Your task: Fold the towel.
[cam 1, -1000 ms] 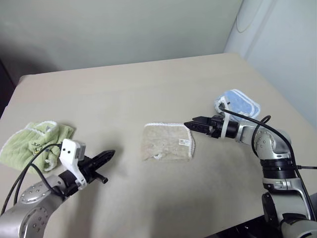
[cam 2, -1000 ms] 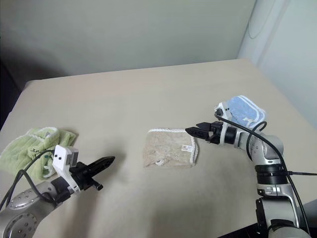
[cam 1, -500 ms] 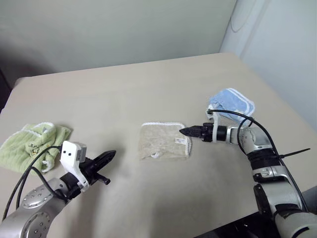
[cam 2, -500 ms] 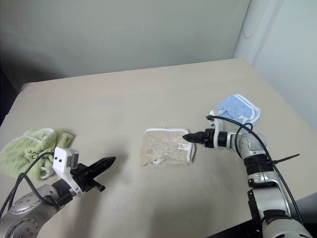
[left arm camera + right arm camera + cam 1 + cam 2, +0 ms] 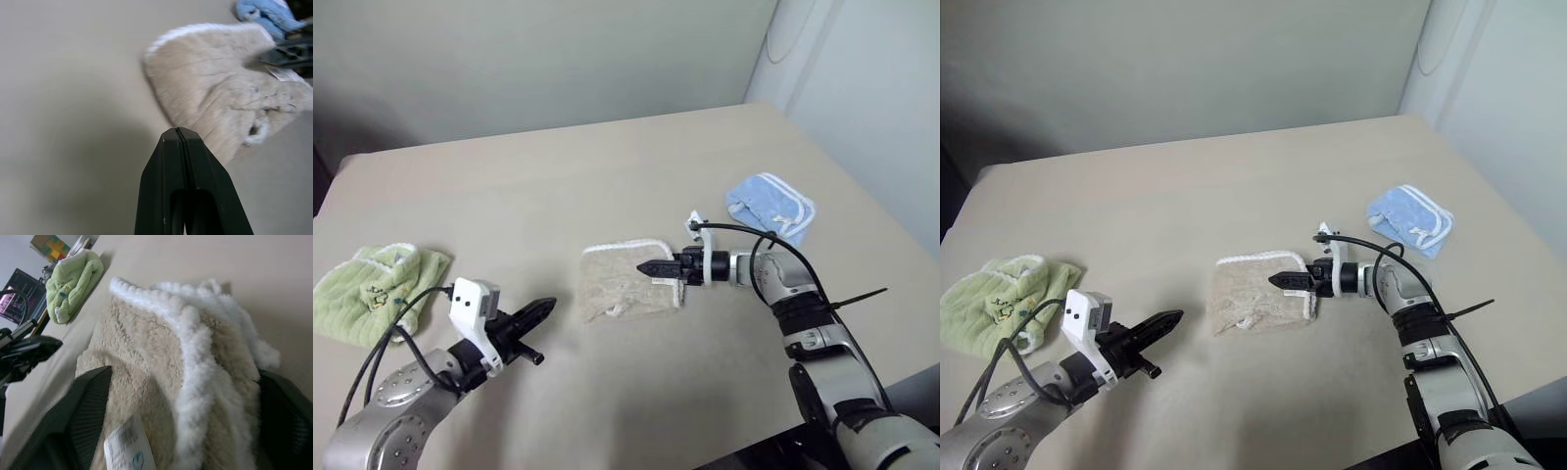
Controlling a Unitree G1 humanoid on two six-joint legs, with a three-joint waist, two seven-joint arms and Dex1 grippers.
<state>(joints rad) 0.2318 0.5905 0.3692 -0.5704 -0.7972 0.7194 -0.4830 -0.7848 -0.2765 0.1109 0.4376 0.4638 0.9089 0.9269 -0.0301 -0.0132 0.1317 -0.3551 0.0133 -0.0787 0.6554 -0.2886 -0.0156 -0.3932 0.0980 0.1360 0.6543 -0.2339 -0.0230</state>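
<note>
The beige towel (image 5: pixel 615 281) lies folded in the middle of the table, its white corded edge (image 5: pixel 195 347) and a small white label (image 5: pixel 128 446) on its right side. My right gripper (image 5: pixel 651 266) reaches in from the right, low over that right edge. It is open, with its two black fingers (image 5: pixel 85 416) on either side of the corded edge. My left gripper (image 5: pixel 546 308) hovers shut to the left of the towel, a gap of bare table away, and holds nothing. Its closed fingertips (image 5: pixel 177 132) point at the towel (image 5: pixel 220 93).
A crumpled light-green towel (image 5: pixel 372 289) lies at the table's left edge, and a light-blue towel (image 5: pixel 770 206) lies at the right, behind my right arm. The tan table (image 5: pixel 558 186) has room toward its far side. A pale wall stands behind it.
My right gripper has moved left and down, from just beside the towel's right edge to over it. The left gripper has moved a little to the right, toward the towel. The camera view has shifted a little.
</note>
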